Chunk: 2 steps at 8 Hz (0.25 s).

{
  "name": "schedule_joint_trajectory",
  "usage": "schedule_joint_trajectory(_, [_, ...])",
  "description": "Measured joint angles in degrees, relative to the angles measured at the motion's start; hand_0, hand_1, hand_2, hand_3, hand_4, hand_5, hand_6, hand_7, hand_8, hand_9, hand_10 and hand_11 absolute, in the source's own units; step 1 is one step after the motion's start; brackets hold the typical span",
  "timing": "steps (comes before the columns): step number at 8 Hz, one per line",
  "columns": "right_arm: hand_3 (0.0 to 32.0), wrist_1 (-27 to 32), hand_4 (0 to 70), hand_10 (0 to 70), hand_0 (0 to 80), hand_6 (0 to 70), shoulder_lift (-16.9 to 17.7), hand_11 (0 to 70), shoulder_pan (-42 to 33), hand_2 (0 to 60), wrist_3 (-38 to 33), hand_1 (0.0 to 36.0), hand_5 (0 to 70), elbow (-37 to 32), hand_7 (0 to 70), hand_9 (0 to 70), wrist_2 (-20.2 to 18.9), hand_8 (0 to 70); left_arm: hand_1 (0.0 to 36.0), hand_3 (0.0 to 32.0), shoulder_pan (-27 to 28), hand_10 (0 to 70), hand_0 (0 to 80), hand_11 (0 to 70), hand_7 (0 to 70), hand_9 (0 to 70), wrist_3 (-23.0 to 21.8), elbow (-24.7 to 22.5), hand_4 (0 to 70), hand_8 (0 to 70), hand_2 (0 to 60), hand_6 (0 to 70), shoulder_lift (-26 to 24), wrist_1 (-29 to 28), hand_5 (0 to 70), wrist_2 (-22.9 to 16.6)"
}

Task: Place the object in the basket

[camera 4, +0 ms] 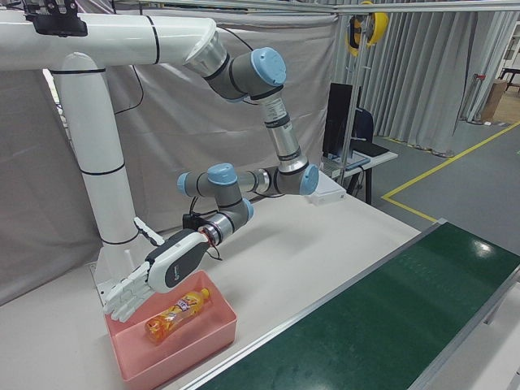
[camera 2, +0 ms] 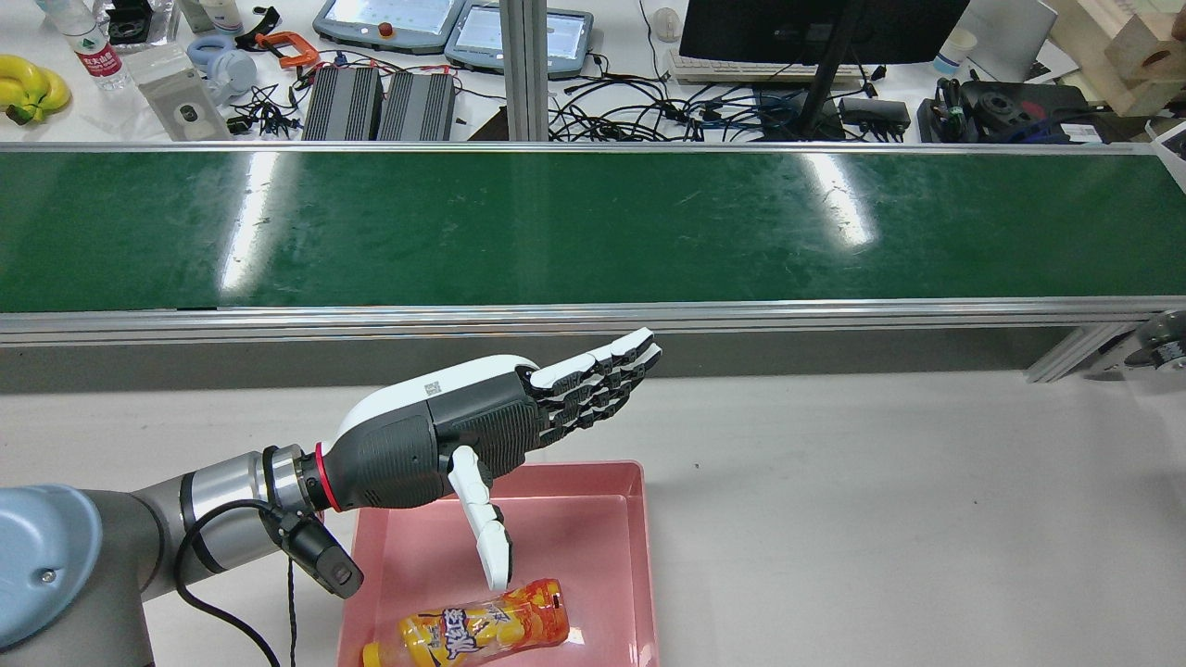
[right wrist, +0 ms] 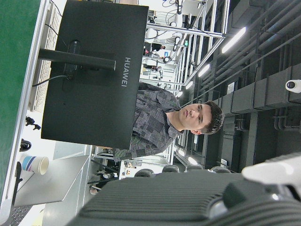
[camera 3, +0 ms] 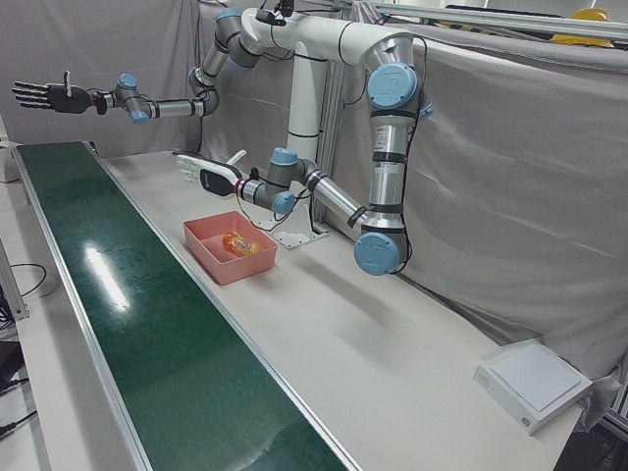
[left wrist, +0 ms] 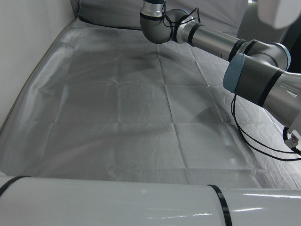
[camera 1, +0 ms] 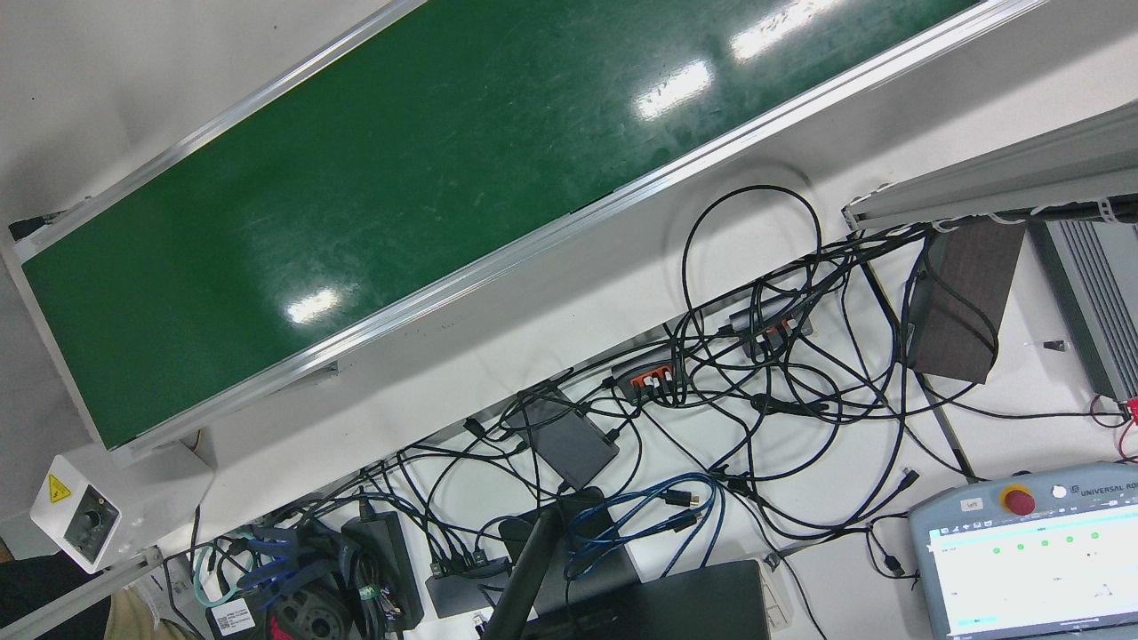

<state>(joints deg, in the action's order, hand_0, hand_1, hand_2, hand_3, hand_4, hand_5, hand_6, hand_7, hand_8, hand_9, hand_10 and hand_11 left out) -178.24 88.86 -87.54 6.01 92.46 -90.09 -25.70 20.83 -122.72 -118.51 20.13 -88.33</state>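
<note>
An orange drink bottle (camera 2: 482,630) lies on its side in the pink basket (camera 2: 574,519) on the white table. My left hand (camera 2: 482,426) hovers just above the basket's far edge, open and empty, fingers stretched toward the belt and apart from the bottle. The same hand (camera 4: 158,272) shows above the bottle (camera 4: 177,314) and basket (camera 4: 187,345) in the right-front view. In the left-front view the bottle (camera 3: 238,243) lies in the basket (camera 3: 221,263) below the left hand (camera 3: 208,174). My right hand (camera 3: 44,95) is held high beyond the belt's far end, open and empty.
A long green conveyor belt (camera 2: 593,222) with metal rails runs past the basket. Beyond it is a desk with cables, a monitor (camera 2: 815,28) and teach pendants (camera 2: 389,18). A white box (camera 3: 535,383) sits at the table's far corner.
</note>
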Motion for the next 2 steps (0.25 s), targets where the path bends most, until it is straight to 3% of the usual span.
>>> schedule_joint_trajectory(2, [0.0, 0.0, 0.0, 0.0, 0.0, 0.0, 0.0, 0.0, 0.0, 0.0, 0.0, 0.0, 0.0, 0.0, 0.0, 0.0, 0.0, 0.0, 9.5, 0.0, 0.0, 0.0, 58.9, 0.0, 0.5, 0.0, 0.0, 0.0, 0.0, 0.0, 0.0, 0.0, 0.0, 0.0, 0.0, 0.0])
